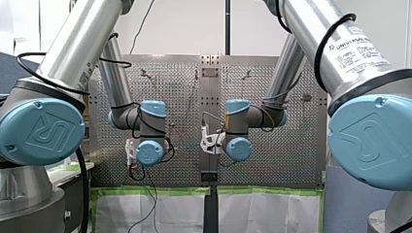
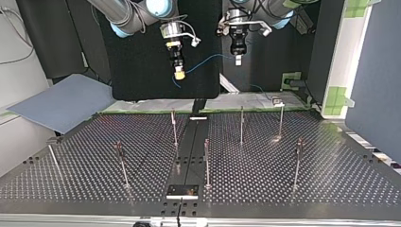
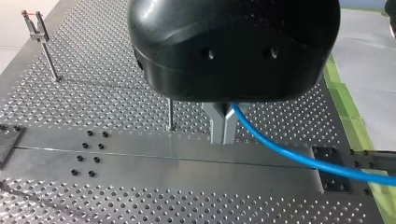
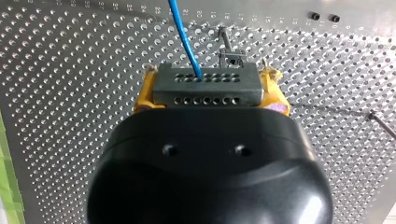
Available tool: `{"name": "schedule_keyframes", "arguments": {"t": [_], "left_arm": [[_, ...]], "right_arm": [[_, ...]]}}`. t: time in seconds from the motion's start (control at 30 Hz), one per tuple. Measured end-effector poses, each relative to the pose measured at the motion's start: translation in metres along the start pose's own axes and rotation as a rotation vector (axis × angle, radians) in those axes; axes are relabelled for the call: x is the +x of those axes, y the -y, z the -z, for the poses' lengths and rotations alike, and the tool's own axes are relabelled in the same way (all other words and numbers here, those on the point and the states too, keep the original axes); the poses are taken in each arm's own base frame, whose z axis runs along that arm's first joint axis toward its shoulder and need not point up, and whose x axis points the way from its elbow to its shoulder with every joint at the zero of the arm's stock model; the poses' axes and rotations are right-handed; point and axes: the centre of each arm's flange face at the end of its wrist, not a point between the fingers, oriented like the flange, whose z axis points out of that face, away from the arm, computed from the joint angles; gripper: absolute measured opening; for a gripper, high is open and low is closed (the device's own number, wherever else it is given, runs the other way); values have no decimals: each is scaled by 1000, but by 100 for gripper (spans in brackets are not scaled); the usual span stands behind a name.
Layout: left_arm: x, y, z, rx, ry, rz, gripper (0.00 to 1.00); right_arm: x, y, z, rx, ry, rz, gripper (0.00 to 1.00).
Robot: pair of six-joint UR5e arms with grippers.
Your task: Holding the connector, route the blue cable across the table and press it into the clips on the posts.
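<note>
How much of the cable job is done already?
Done: my right end effector grips the connector, my left end effector pinches the cable. In hand: both hang high over the table, cable strung between. Left: everything else; only one post holds cable so far.

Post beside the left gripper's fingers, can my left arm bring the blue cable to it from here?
Probably yes: my left gripper, shut on the blue cable, hangs above the table with that post just beside it and nothing between them.
</note>
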Motion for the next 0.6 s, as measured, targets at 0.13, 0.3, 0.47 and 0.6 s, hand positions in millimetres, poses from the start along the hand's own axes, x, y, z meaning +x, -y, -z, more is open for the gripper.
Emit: {"name": "schedule_keyframes", "arguments": {"t": [0.13,0.3,0.47,0.6], "left_arm": [[0,0,0,0,0,0,0],[0,0,0,0,0,0,0],[0,0,0,0,0,0,0],[0,0,0,0,0,0,0]], "right_arm": [[0,0,0,0,0,0,0],[-1,0,1,2,3,2,0],[-22,4,12,41,68,44,0],[-37,5,19,64,120,64,0]]}}
